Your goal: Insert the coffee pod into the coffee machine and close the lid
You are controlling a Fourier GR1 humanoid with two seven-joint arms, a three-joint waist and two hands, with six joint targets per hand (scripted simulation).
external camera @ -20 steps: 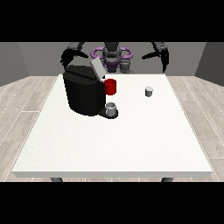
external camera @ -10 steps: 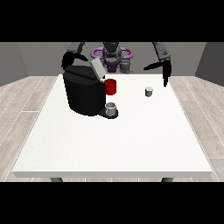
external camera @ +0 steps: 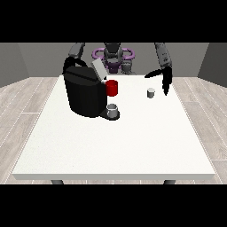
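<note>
Front view: a white tabletop was seen stretched out under the camera, with the robot small at the twelve o'clock edge. A black coffee machine was parked on the tabletop at about ten o'clock from its centre, and its grey lid was tilted up, left open. A red part was shown jutting from the machine's front at its three o'clock side, and a small grey cup was set on the drip tray directly below it, at the machine's five o'clock corner.

The coffee pod, a small pale cylinder, was spotted standing upright on the tabletop at roughly one o'clock from the centre, well apart from the machine and not yet lifted.

The hand at the view's right was held just beside the pod, at the pod's two o'clock. Its fingers were spread apart, one dark digit pointed towards nine o'clock above the pod and the others hung down towards six o'clock; nothing was grasped, and no contact with the pod could be made out.

The hand at the view's left was tucked behind the machine's top at its eleven o'clock corner. Whether its fingers were apart or together could not be told.
</note>
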